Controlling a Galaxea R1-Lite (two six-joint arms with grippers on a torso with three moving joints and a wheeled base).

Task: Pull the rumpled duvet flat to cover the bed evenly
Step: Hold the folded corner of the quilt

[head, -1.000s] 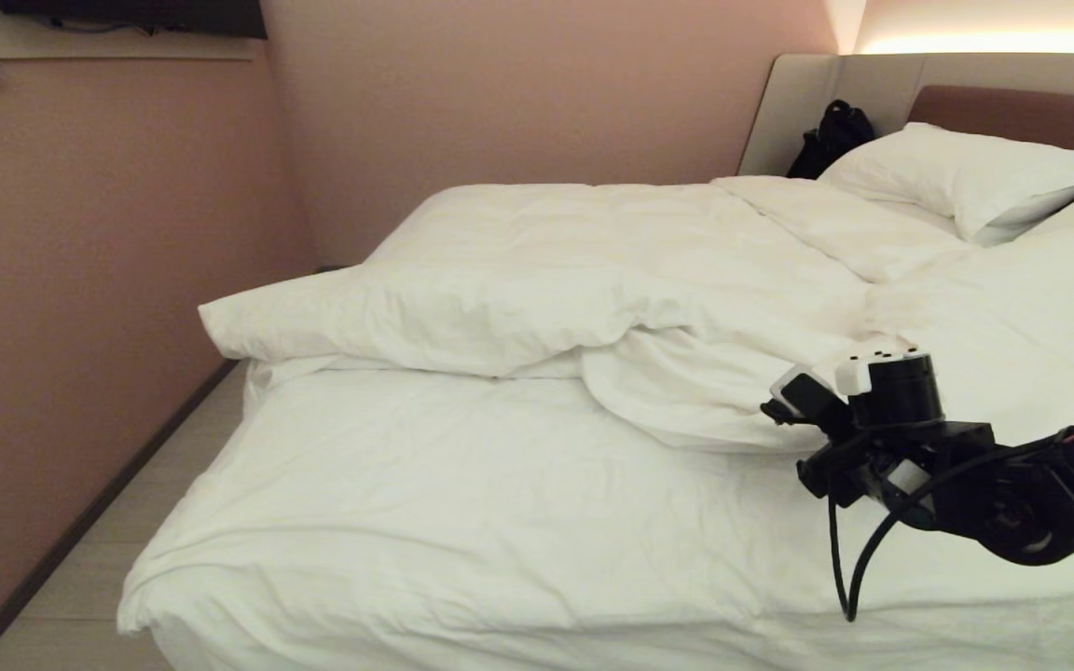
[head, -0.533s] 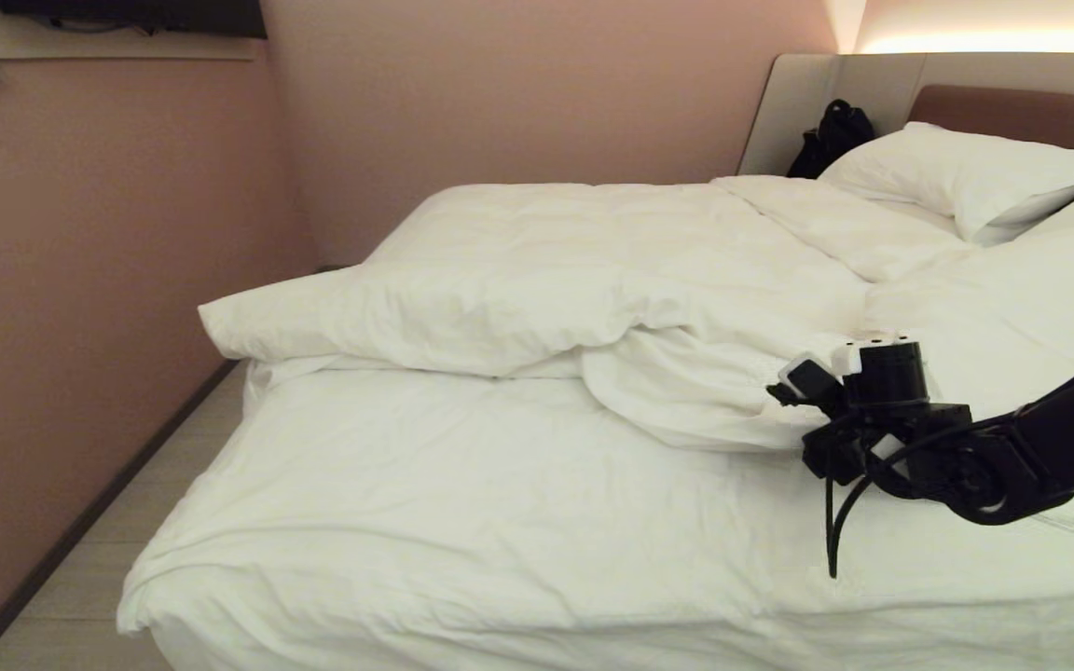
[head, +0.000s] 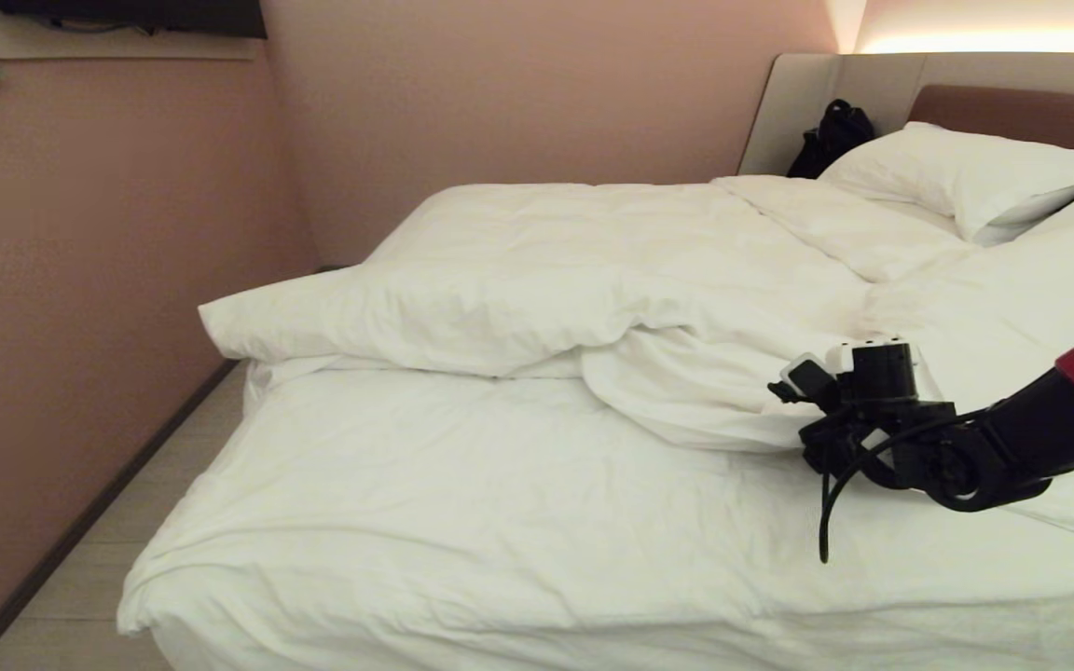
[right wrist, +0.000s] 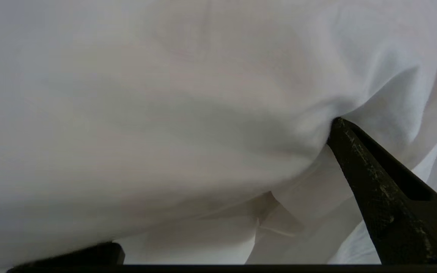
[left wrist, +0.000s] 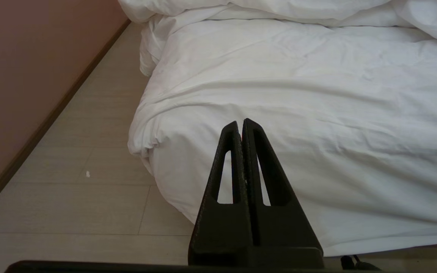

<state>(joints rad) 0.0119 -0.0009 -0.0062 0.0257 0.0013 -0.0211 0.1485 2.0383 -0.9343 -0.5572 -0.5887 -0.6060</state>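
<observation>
Pink walls close in the room on the far side and the robot's left, and the bed (head: 462, 522) fills most of the floor between them, its padded headboard (head: 1012, 93) at the far right with two pillows (head: 966, 177) against it. You will find the duvet (head: 593, 280) bunched over the far half of the bed, its folded edge running across the mattress and leaving the white sheet (head: 500, 503) bare on the near side — so nothing is spread yet.

Your right gripper (head: 793, 415) is at the lowest bulge of that rumpled edge, low over the sheet. Its jaws stand wide: in the right wrist view one dark finger (right wrist: 359, 159) presses into the puffy cloth while the other shows only at the opposite border, with the duvet swelling between them. Nothing is clamped. The placement looks deliberate, I judge — a thick fold needs a wide mouth pushed well in before closing.

Your left gripper (left wrist: 243, 125) is parked low off the foot corner of the bed, jaws pressed together and empty, above the pale floor (left wrist: 70, 170).
</observation>
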